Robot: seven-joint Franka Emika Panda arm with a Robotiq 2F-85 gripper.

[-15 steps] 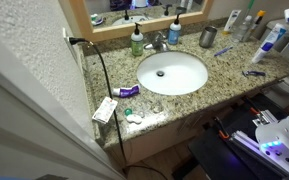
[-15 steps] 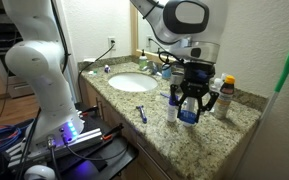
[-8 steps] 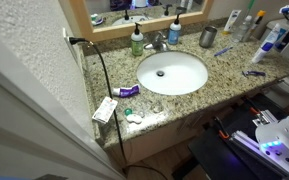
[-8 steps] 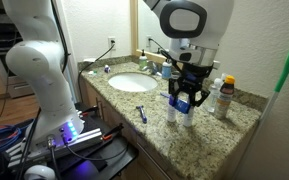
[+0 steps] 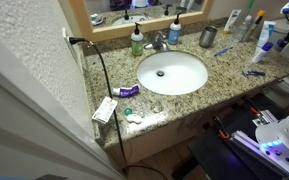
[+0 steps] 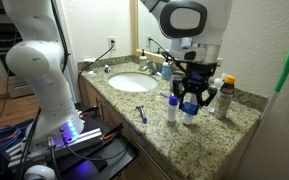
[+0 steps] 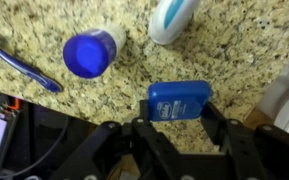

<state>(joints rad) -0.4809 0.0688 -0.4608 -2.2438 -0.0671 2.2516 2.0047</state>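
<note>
A: Fig.: claw (image 7: 177,116), state?
B: Jaws closed on a small blue dental floss box, held upright. Its base is in the air, well clear of the granite counter (image 7: 244,50).
A: Step?
B: Prob. carry/place phase, w/ grip on. Next move calls for clearance from the round-capped bottle (image 7: 91,52) just beside; razor (image 7: 19,65) lies farther out.

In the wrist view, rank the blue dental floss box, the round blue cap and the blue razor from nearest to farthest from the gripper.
1. Blue dental floss box: held in the gripper, low centre.
2. Round blue cap: up and to the left.
3. Blue razor: by the far left edge.
</note>
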